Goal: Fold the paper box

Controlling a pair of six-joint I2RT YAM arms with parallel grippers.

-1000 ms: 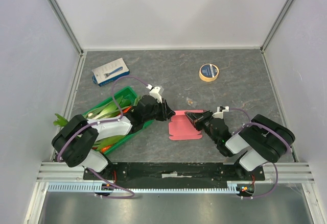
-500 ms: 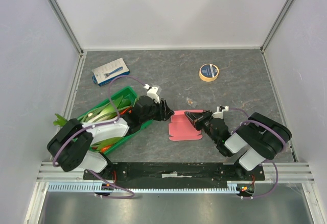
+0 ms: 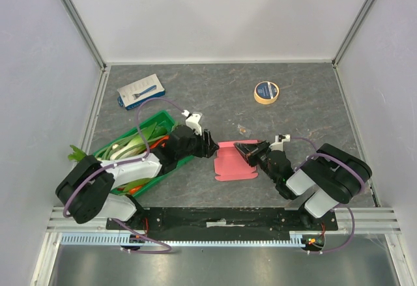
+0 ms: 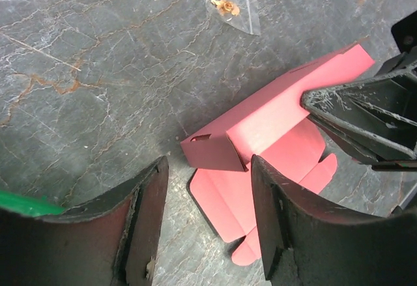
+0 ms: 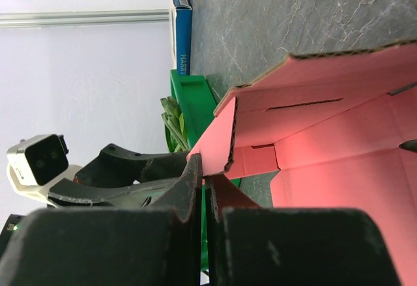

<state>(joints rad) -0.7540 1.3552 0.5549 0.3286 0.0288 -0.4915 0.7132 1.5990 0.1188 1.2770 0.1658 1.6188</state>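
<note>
Two risks are judged: the half-raised wall could spring flat if it slips from the closed right pincer (image 3: 242, 148) nipping it, or be creased there. The pink-salmon thin-card paper box (image 3: 231, 163) lies at the desk (image 3: 293, 123) centre. Its long axis seemingly runs nine to three o'clock (flapped end at nine), where the left pincer (image 3: 212, 146) is spread, holding nothing.
</note>
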